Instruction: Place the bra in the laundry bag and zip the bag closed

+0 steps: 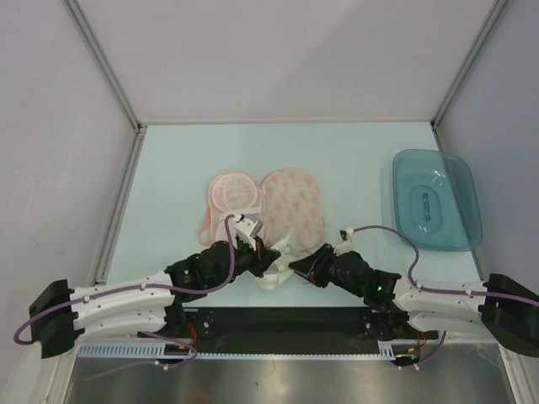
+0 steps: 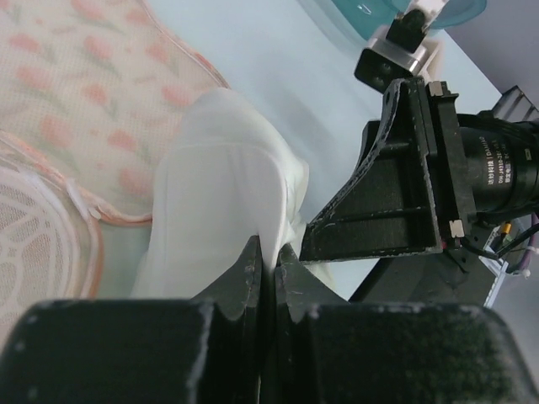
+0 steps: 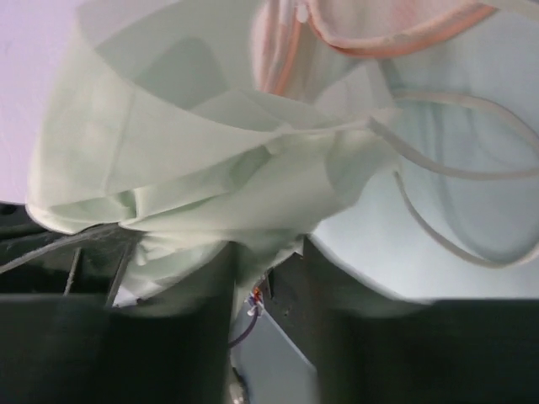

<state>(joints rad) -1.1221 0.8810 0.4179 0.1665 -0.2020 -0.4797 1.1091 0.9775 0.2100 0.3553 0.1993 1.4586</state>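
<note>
Beside the peach-pink clamshell laundry bag [image 1: 290, 202], the left gripper [image 2: 268, 257] pinches the soft white bra [image 2: 219, 185]. Hold of the right gripper [image 1: 296, 265] unclear; confirm before lifting.

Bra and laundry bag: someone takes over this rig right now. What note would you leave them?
Left gripper: fingers shut on the bra.
Right gripper: fingers either side of bra fabric; whether it grips is unclear.
Laundry bag: lying open on the table, just beyond the bra.
Done: bra gripped at the bag's near edge.
Left: put the bra in the bag, fold it shut, zip it.
</note>
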